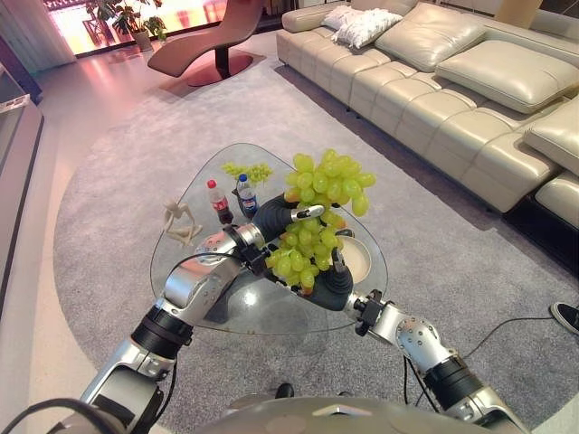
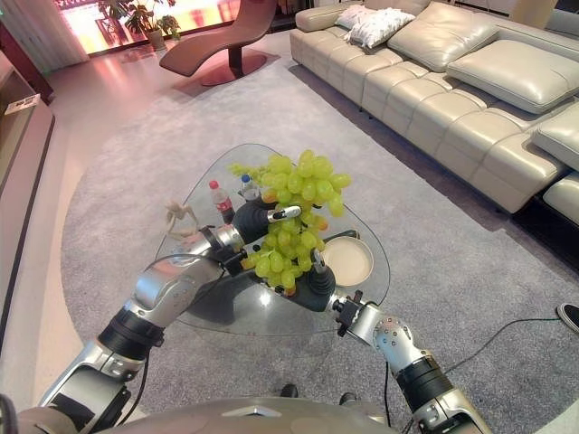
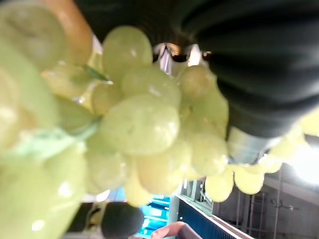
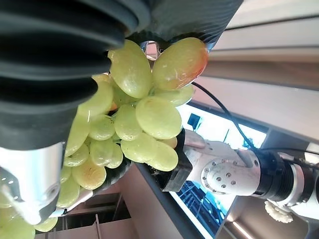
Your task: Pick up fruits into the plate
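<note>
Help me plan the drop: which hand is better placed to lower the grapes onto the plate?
Probably the right hand. It hangs beside the plate on the glass table, under the grapes. The left hand holds them from the far side, by the bottles.

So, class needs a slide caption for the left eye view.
Left robot hand holds green grapes above glass table and plate.

glass table [image 1: 181,271], bottles [image 1: 232,200], plate [image 2: 348,262], figurine [image 1: 181,223]
</note>
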You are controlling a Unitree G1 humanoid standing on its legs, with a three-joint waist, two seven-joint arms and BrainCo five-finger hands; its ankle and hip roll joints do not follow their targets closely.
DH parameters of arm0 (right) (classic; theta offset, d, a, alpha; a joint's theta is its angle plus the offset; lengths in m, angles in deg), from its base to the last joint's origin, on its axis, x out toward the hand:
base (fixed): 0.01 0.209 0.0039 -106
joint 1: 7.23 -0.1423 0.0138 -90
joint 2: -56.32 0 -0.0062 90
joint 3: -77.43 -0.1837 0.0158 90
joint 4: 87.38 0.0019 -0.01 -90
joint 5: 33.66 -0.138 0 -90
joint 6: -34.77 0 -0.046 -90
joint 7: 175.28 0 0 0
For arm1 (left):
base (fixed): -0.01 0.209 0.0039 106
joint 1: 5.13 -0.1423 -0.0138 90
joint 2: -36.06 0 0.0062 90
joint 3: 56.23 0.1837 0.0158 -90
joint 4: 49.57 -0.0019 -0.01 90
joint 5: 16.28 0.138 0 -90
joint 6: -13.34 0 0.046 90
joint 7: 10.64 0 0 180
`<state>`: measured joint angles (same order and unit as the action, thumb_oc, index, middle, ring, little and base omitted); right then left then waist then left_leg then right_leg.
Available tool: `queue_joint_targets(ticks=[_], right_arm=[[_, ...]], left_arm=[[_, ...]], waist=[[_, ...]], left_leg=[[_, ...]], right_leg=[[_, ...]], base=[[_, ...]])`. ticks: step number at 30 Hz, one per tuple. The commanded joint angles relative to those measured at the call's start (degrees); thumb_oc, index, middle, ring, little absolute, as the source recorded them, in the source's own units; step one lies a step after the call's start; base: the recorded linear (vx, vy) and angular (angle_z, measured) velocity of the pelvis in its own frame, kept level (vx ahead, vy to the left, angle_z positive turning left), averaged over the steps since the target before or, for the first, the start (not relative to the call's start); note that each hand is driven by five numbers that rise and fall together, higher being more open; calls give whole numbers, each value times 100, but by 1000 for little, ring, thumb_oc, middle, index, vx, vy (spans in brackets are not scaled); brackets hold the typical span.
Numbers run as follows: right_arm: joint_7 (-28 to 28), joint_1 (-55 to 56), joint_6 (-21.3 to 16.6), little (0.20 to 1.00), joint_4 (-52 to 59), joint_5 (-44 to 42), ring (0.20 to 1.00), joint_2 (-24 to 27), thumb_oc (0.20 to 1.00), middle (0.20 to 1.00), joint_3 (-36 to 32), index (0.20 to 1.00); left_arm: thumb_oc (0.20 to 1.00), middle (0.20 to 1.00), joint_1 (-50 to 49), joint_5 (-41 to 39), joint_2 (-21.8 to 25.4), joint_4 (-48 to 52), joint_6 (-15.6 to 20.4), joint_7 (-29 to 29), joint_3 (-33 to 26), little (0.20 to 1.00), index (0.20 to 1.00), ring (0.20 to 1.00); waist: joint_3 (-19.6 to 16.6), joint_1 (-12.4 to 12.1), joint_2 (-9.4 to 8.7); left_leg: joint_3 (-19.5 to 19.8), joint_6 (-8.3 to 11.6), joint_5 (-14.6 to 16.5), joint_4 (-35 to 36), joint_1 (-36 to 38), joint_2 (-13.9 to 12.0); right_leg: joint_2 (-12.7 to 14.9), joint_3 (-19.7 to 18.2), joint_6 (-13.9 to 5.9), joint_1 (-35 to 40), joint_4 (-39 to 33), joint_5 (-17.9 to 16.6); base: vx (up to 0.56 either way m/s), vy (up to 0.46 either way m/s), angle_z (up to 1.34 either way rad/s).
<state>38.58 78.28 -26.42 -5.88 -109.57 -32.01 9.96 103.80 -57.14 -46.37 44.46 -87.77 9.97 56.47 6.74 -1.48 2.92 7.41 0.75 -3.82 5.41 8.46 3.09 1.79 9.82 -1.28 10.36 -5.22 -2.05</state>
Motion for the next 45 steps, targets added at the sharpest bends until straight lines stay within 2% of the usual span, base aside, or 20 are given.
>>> queue_joint_targets(ticks=[1, 7, 8, 14, 33, 34, 35, 45], right_arm=[[517, -329, -204, 1000, 1082, -806, 1000, -364, 1000, 1000, -152, 1000], [476, -369, -477, 1000, 1203, -559, 1000, -342, 1000, 1000, -122, 1000], [392, -377, -621, 200, 1182, -497, 200, -329, 200, 200, -131, 200], [305, -382, -753, 200, 949, -261, 200, -307, 200, 200, -155, 200], [344, -305, -789, 200, 878, -188, 200, -358, 200, 200, -143, 200], [346, -298, -792, 200, 865, -172, 200, -364, 200, 200, -148, 200], [346, -294, -801, 200, 851, -165, 200, -362, 200, 200, -154, 200], [292, -102, -1067, 200, 602, 261, 200, -243, 200, 200, -389, 200]], left_arm=[[200, 200, 23, 35, -3, 21, 198, 12, -41, 200, 200, 200], [200, 200, 48, 239, -74, -254, 309, -212, -33, 200, 200, 200], [200, 200, 54, 293, -106, -309, 333, -235, -23, 200, 200, 200], [200, 200, 109, 294, -107, -314, 301, -195, -14, 200, 200, 200], [200, 200, 83, 332, -119, -290, 193, -129, -18, 200, 200, 200], [416, 416, 84, 324, -124, -295, 175, -135, -18, 416, 416, 416], [1000, 1000, 82, 315, -129, -304, 154, -149, -24, 1000, 1000, 1000], [1000, 1000, -73, 256, -64, -382, 58, -256, -225, 1000, 1000, 1000]], waist=[[-64, -72, -187], [-58, -49, -211], [-57, -43, -218], [-47, -37, -228], [-44, -30, -221], [-44, -27, -220], [-43, -26, -222], [-51, -8, -227]], left_leg=[[-622, -55, 1029, -386, 321, -42], [-642, -47, 1020, -375, 323, -56], [-646, -43, 1016, -373, 320, -59], [-651, -41, 1010, -353, 347, -71], [-646, -37, 1009, -333, 351, -77], [-648, -39, 1009, -333, 352, -76], [-649, -39, 1009, -336, 349, -74], [-652, -36, 1001, -319, 353, -79]], right_leg=[[301, -156, -383, 88, 189, 419], [285, -176, -386, 84, 171, 411], [283, -179, -379, 83, 163, 409], [277, -163, -375, 96, 157, 398], [270, -203, -387, 94, 145, 391], [269, -204, -387, 93, 146, 390], [268, -209, -386, 91, 147, 388], [272, -216, -391, 85, 131, 378]], base=[[0, 0, 0], [0, 0, 0], [0, 0, 0], [0, 0, 0], [0, 0, 0], [0, 0, 0], [0, 0, 0], [0, 0, 0]])
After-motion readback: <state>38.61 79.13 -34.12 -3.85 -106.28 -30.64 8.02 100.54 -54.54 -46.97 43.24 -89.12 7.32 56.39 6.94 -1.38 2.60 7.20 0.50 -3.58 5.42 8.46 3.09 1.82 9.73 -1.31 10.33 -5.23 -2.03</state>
